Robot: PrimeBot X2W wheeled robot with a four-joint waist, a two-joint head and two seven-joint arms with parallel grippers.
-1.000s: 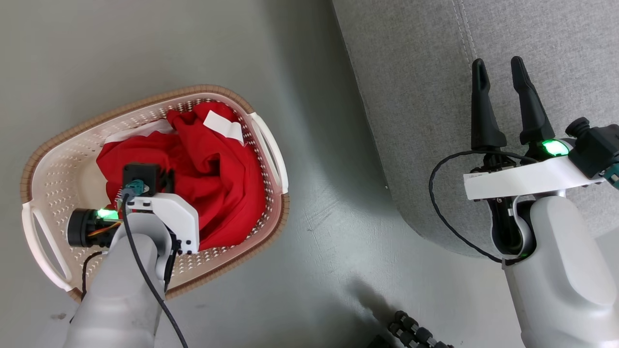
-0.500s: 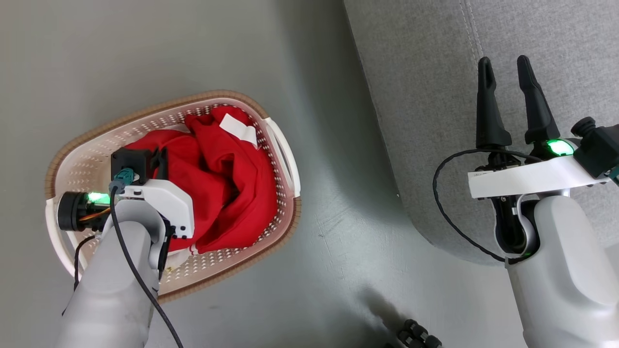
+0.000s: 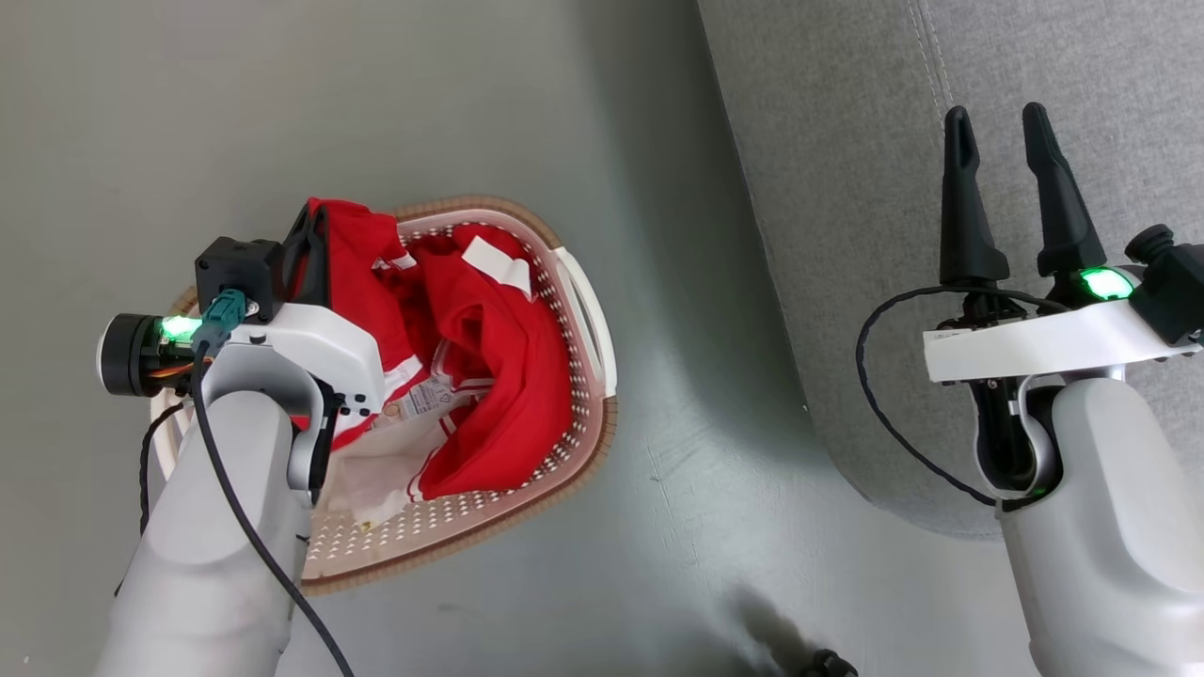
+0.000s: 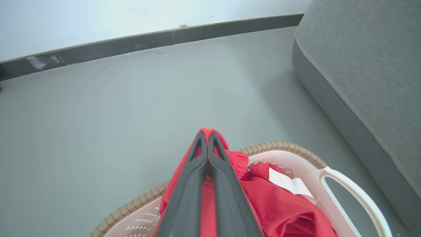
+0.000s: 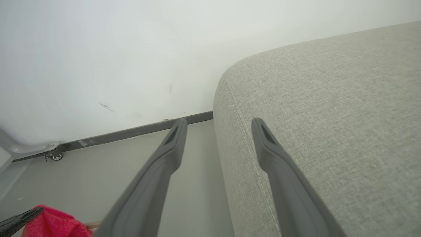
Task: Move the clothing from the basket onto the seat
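Seen from above, a cream laundry basket [image 3: 442, 527] with a brown rim sits on a grey floor [image 3: 376, 94] at the lower left of the frame. The left gripper [image 3: 310, 246] is over the basket's upper left rim, its two dark fingers pressed together and pinching a fold of the red clothing [image 3: 508, 376]. The pinched cloth hangs from the fingers back down into the basket. The rest of the red fabric, with white stripes and a white tag [image 3: 497, 264], lies heaped inside. At the right of the frame the right gripper [image 3: 996, 118] hovers over the large light grey seat [image 3: 847, 188], its fingers spread apart and holding nothing. The seat stands apart from the basket, with bare floor between them. In the left wrist view, a pale wall [image 4: 131, 19] with a dark baseboard [image 4: 151, 41] runs across the top.
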